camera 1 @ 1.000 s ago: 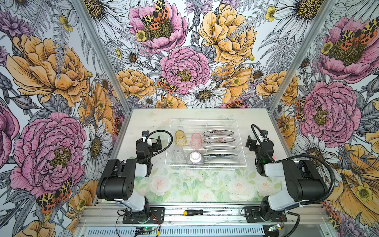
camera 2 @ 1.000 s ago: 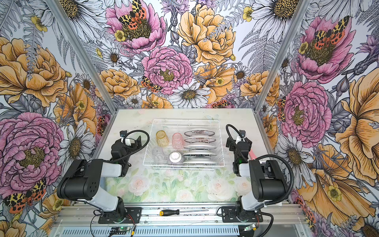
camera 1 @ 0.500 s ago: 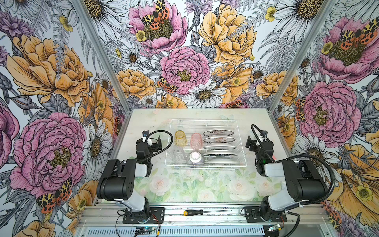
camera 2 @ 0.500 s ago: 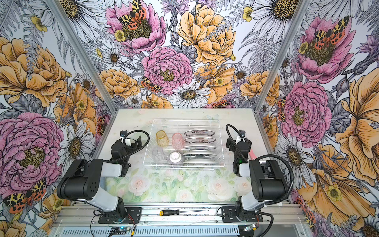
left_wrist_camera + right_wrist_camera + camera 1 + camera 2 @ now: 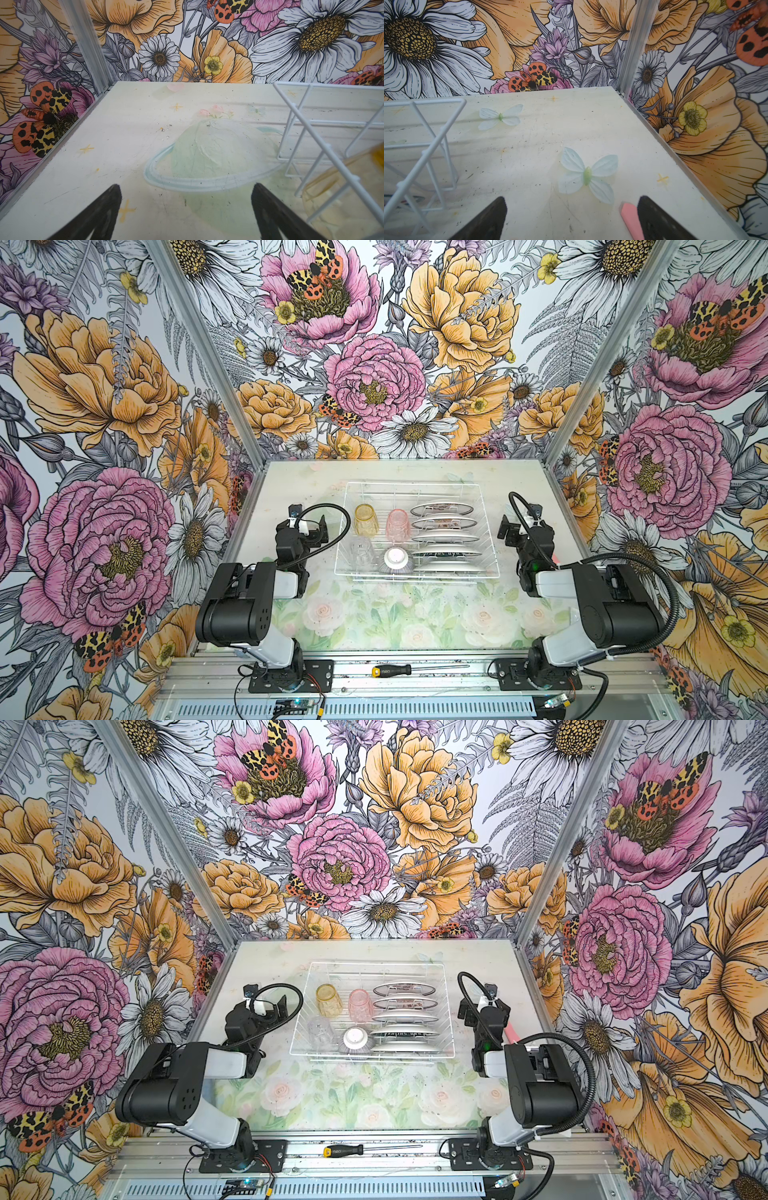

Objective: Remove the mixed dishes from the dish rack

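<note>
Bench (image 5: 374, 614): pale top printed with faint roses, butterflies and small yellow crosses; it carries the rack in the far middle, with an arm on each side.

Dish rack (image 5: 415, 485): white wire, low sides, lying flat on the bench between the two arms, seen in both top views (image 5: 374, 965). One corner shows in the left wrist view (image 5: 324, 153) and another in the right wrist view (image 5: 436, 143).

Left end effector (image 5: 306, 519): just left of the rack and apart from it. Its jaws are spread wide with nothing between them, and bare bench lies under the gap in the wrist view (image 5: 186, 185).

Right end effector (image 5: 519, 526): just right of the rack and not touching it. Its jaws are also spread wide and hold nothing (image 5: 572, 197).

Plates (image 5: 444, 523): five, standing on edge in the slots of the rack's right half, lined up from far to near.

Bowl (image 5: 395, 560): ribbed and greyish, upside down with its white base up, at the rack's near edge between the clear glass and the plates.

Amber glass (image 5: 365, 519): far left part of the rack; a blur behind the wires in the left wrist view (image 5: 353, 176).

Pink glass (image 5: 397, 524): just right of the amber one, left of the plates.

Clear glass (image 5: 361, 551): near left part of the rack, beside the bowl.

Screwdriver (image 5: 399, 670): black and yellow handle, lying on the metal rail (image 5: 457, 680) at the bench's near edge.

Pink strip (image 5: 631, 220): flat on the bench, right beside one finger of the right end effector.
</note>
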